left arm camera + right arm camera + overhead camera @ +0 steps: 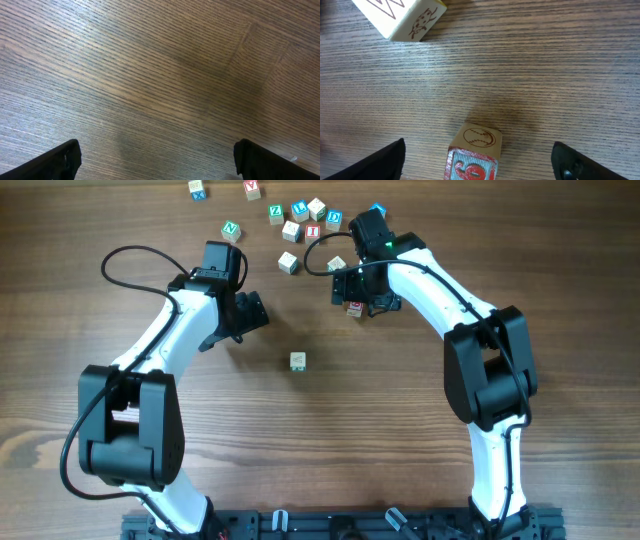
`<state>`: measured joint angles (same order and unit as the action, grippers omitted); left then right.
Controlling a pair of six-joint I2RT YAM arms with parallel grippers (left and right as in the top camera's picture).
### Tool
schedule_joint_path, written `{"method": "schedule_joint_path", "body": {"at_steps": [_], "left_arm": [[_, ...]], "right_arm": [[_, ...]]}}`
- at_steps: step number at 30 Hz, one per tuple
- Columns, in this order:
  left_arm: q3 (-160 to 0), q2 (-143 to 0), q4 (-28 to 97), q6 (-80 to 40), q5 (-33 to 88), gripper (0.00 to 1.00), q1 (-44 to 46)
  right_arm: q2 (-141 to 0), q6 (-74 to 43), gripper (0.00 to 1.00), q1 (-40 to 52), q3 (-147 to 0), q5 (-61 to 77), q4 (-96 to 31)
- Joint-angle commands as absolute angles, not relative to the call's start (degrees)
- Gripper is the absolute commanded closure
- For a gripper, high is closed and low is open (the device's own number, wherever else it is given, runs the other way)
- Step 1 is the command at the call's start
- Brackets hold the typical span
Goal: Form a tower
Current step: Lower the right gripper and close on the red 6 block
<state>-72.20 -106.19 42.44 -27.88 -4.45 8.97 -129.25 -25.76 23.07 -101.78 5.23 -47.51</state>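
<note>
A small wooden cube [475,150] with a red letter face and an engraved baseball on its side sits on the table between the fingers of my right gripper [479,146]. The jaws stand open, with a gap on both sides of the cube. From above, this cube [354,308] lies just under the right gripper [358,298]. A lone pale cube [297,360] with a green face stands mid-table. No tower is in view. My left gripper [250,310] hovers open over bare wood, and the left wrist view shows nothing between its fingers [65,159].
Several loose letter cubes [300,220] lie scattered at the back of the table, with one more [289,262] a little nearer. Another pale cube [402,15] lies beyond the right gripper, to the far left. The table [400,430] is brown wood.
</note>
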Motion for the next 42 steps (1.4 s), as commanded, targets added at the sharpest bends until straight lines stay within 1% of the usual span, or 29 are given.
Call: {"method": "schedule_joint_path", "body": {"at_steps": [1,4,7,8,12,15,21,24,27,29,30,31,36,42], "left_arm": [[-72.8,-105.1,42.5,-27.4,-4.5,0.0,8.6],[-72.8,-105.1,42.4,-27.4,-4.5,0.0,5.7],[-72.8,-105.1,42.4,-27.4,-4.5,0.0,0.4],[-72.8,-105.1,42.5,-27.4,-4.6,0.0,-4.7],[-72.8,-105.1,42.5,-27.4,-4.6,0.0,-9.3],[-72.8,-105.1,42.5,-27.4,-4.6,0.0,-11.8],[-72.8,-105.1,42.5,-27.4,-4.6,0.0,-12.9],[-72.8,-105.1,42.5,-27.4,-4.6,0.0,-12.9],[-72.8,-105.1,42.5,-27.4,-4.6,0.0,-12.9],[-72.8,-105.1,42.5,-27.4,-4.6,0.0,-12.9],[-72.8,-105.1,42.5,-27.4,-4.6,0.0,-12.9],[-72.8,-105.1,42.5,-27.4,-4.6,0.0,-12.9],[-72.8,-105.1,42.5,-27.4,-4.6,0.0,-12.9],[-72.8,-105.1,42.5,-27.4,-4.6,0.0,-12.9]], "right_arm": [[-130.0,-26.0,0.09,23.3,-102.6,5.1,-47.6],[-130.0,-25.9,0.09,23.3,-102.6,5.8,-47.5],[-130.0,-26.1,0.11,23.3,-102.6,6.5,-47.6],[-130.0,-26.1,0.13,23.3,-102.6,6.5,-47.6],[-130.0,-26.1,0.22,23.3,-102.6,6.5,-47.6],[-130.0,-26.1,0.26,23.3,-102.6,6.5,-47.6],[-130.0,-26.3,0.26,23.3,-102.6,6.4,-49.3],[-130.0,-30.0,0.27,23.3,-102.6,6.4,-51.1],[-130.0,-30.1,0.34,23.3,-102.6,6.4,-50.7],[-130.0,-30.0,0.48,23.3,-102.6,6.4,-49.4],[-130.0,-30.1,0.51,23.3,-102.6,6.4,-48.8],[-130.0,-30.1,0.51,23.3,-102.6,6.4,-48.6],[-130.0,-30.0,0.61,23.3,-102.6,6.4,-49.1],[-130.0,-28.2,0.62,23.3,-102.6,5.7,-50.2]]}}
